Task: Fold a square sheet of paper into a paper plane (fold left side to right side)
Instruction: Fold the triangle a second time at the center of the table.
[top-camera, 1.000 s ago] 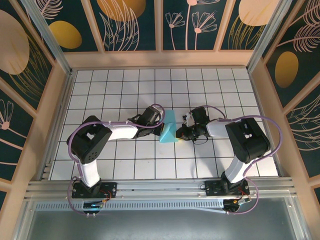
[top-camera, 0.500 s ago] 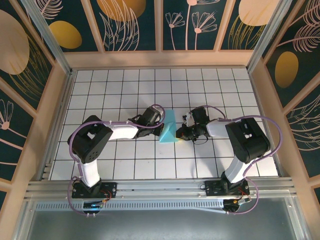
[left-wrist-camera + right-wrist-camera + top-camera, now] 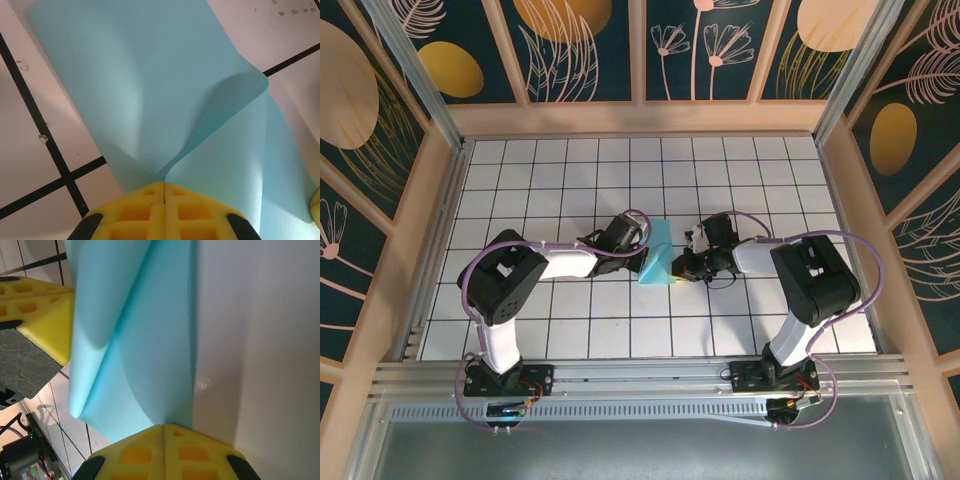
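Midway between the tabletop's [image 3: 550, 170] left and right edges, the square sheet of paper [image 3: 658, 258] is standing half-folded and bowed. The left arm's jaws are clenching one edge of it, and the right arm's jaws are resting shut on its near right corner. Uneven pulling is risking a tear, a slip, or a skewed crease.

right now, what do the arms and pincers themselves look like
Both the left arm and right arm have bulky black joint housings, white links and looping lilac cables. The left pincer and right pincer have yellow fingers moulded with square recesses.
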Available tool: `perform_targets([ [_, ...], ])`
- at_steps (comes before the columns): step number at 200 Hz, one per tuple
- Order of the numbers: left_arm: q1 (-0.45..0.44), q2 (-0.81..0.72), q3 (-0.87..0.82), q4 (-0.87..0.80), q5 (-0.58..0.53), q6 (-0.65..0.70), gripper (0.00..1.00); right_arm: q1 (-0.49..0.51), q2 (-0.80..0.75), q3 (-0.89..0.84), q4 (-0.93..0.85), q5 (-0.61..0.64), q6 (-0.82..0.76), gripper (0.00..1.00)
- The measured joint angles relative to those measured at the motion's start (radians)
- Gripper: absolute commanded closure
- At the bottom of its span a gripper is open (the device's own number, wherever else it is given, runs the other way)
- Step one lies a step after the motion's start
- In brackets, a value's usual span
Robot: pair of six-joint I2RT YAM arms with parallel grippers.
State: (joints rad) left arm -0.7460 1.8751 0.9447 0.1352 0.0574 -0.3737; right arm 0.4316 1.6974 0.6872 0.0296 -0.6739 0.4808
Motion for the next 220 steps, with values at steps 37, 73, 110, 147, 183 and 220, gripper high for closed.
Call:
perform_targets([
  [37, 0.001, 0.002, 0.000, 0.004, 0.008, 0.004, 1.00, -0.010, -0.032, 0.000, 0.050, -0.056, 0.052, 1.00],
  [73, 0.002, 0.002, 0.000, 0.004, 0.010, 0.004, 1.00, -0.016, -0.043, 0.000, 0.130, -0.088, 0.106, 1.00],
  [110, 0.002, 0.002, 0.000, 0.004, 0.010, 0.004, 1.00, -0.005, 0.002, 0.058, 0.157, -0.086, 0.129, 1.00],
  [147, 0.002, 0.002, 0.000, 0.004, 0.010, 0.004, 1.00, 0.017, 0.060, 0.106, 0.170, -0.083, 0.132, 1.00],
  [183, 0.002, 0.002, 0.000, 0.004, 0.012, 0.004, 1.00, 0.034, 0.104, 0.128, 0.170, -0.075, 0.132, 1.00],
  [220, 0.002, 0.002, 0.000, 0.005, 0.012, 0.006, 1.00, 0.046, 0.124, 0.137, 0.169, -0.058, 0.132, 1.00],
])
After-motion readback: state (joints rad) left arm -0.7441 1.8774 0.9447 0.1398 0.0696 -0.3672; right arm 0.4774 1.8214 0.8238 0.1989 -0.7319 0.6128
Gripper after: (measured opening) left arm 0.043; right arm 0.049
